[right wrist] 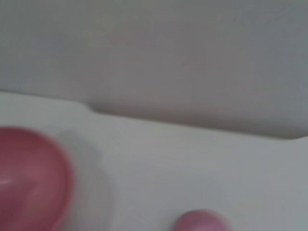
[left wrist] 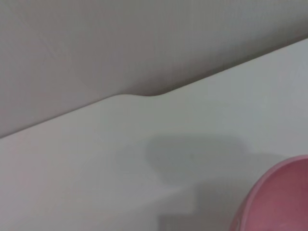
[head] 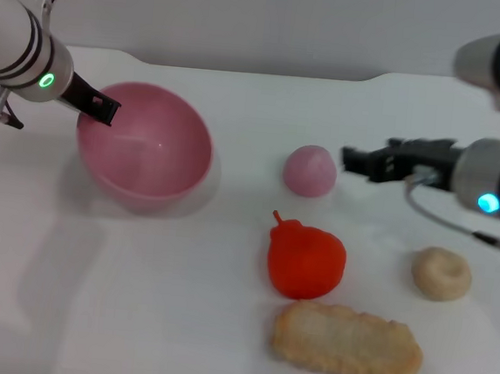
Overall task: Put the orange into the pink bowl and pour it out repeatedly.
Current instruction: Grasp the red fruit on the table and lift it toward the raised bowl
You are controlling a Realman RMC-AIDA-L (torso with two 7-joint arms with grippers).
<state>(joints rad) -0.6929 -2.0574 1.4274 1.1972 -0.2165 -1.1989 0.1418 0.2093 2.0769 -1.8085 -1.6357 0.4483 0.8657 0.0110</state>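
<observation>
The pink bowl (head: pixel 152 157) is held up over the left of the table, tipped so that its empty inside faces forward; part of it shows in the left wrist view (left wrist: pixel 281 202) and in the right wrist view (right wrist: pixel 29 178). My left gripper (head: pixel 99 106) is shut on the bowl's far left rim. The orange (head: pixel 305 260) lies on the table right of the bowl, well apart from it, stem tip pointing up and left. My right gripper (head: pixel 350 159) hovers behind and to the right of the orange, beside a small pink dome, holding nothing.
The small pink dome (head: pixel 310 170) sits behind the orange and also shows in the right wrist view (right wrist: pixel 199 222). A beige ring doughnut (head: pixel 441 274) lies at the right. A long beige breaded piece (head: pixel 346 342) lies just in front of the orange. A grey wall backs the table.
</observation>
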